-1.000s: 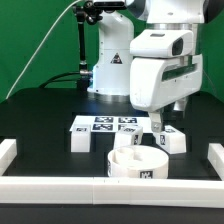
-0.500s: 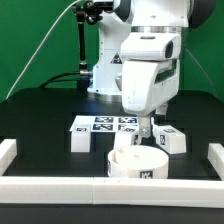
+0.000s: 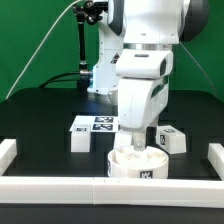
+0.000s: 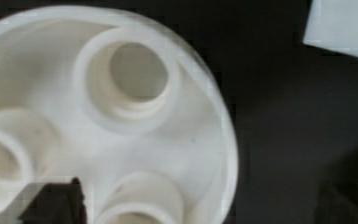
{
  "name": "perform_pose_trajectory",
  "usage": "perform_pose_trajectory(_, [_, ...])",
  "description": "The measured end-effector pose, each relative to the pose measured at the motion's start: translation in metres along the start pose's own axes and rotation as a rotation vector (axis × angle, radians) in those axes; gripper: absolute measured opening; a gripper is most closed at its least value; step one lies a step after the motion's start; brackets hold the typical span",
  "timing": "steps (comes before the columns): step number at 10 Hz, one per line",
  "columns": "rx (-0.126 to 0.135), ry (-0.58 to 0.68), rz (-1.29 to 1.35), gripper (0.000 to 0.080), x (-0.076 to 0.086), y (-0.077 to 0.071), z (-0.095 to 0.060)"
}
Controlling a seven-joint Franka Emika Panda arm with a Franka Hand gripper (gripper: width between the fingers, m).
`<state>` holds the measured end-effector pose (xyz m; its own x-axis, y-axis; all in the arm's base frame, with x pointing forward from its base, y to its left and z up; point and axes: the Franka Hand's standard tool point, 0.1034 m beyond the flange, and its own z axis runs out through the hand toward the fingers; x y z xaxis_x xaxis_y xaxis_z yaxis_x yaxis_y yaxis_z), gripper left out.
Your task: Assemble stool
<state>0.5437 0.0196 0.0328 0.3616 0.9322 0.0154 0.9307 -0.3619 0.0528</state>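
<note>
Robot arm (image 3: pixel 146 75) hangs over the round white stool seat (image 3: pixel 138 166), at six o'clock on the black counter (image 3: pixel 45 112). Fingers (image 4: pixel 51 203) spread wide, empty. Likely reaching to grasp; next, lower and close on the rim.

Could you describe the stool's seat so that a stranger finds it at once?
Start at the long white rail across the foreground. Just behind it, directly under the robot's open pincer, sits the seat. Unlike the blocky legs nearby, it is a round shallow dish.
</note>
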Motion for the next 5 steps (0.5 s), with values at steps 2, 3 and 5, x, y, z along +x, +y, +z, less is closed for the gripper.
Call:
perform_pose_trajectory(2, [-0.003, 0.004, -0.016, 0.065, 0.0003, -0.0014, 0.0056])
perform_pose_trajectory(3, [0.002, 0.003, -0.022, 0.065, 0.0002, -0.0019, 0.0094])
perform_pose_trajectory(5, [0.009, 0.0, -0.018, 0.065, -0.0006, -0.0001, 0.0124])
